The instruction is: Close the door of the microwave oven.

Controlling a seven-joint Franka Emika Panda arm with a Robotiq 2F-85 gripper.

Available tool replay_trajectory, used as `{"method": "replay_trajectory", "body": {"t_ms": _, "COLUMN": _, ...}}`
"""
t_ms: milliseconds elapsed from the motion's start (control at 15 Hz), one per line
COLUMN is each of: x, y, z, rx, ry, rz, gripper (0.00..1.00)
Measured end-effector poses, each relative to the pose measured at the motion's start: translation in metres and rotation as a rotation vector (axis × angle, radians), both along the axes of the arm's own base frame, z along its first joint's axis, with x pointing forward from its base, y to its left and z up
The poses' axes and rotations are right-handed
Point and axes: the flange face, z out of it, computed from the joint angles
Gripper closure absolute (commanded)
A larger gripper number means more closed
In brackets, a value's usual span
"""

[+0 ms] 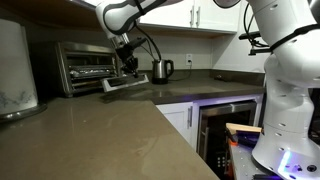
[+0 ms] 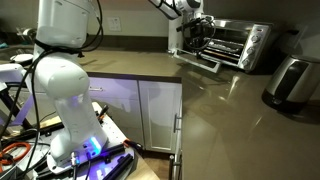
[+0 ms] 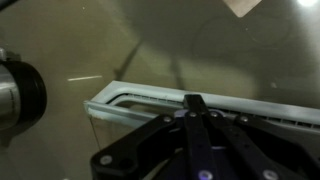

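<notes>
The silver microwave oven stands at the back of the counter and also shows in an exterior view. Its door hangs open, lying about flat in front of the dark interior in both exterior views. My gripper is just above the door's front edge, near its right end. In the wrist view the gripper is shut, with nothing between the fingers. Its tips are right at the door's silver handle bar; I cannot tell if they touch it.
A steel kettle stands just right of the door. A big white paper towel roll is left of the oven. The brown counter spreads in front. A dark under-counter glass door and the robot's base are at the right.
</notes>
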Motion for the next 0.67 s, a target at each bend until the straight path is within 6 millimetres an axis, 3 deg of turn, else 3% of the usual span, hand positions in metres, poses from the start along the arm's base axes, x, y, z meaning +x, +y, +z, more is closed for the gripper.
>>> {"method": "replay_trajectory", "body": {"t_ms": 667, "x": 0.001, "y": -0.014, "z": 0.013, "rx": -0.123, "ry": -0.041, "rz": -0.021, "gripper": 1.0}}
